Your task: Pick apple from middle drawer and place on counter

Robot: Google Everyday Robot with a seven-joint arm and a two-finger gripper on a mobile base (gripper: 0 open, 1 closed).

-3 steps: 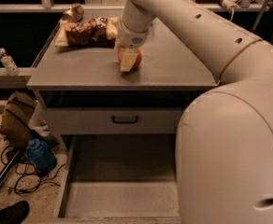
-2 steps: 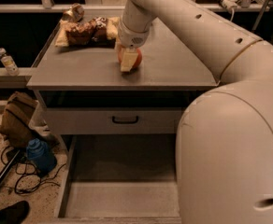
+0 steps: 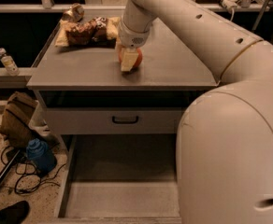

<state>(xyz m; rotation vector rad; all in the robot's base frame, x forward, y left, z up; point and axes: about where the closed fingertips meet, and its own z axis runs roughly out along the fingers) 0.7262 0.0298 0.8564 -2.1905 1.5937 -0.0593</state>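
The apple (image 3: 135,56), red-orange, rests on the counter (image 3: 80,69) near its middle. My gripper (image 3: 128,59) reaches down from the arm above, with one pale finger (image 3: 126,63) in front of the apple and the other hidden behind it. The fingers are opening around the apple. The middle drawer (image 3: 122,171) is pulled out below, and its grey floor is bare. Its right part is hidden behind my arm.
Snack bags (image 3: 87,30) and a can (image 3: 73,12) lie at the counter's back left. A shut drawer front with a black handle (image 3: 125,120) sits above the open drawer. My arm's large shell (image 3: 234,148) fills the right. A bottle (image 3: 8,62), brown bag (image 3: 17,118), blue object (image 3: 40,155) and cables lie to the left.
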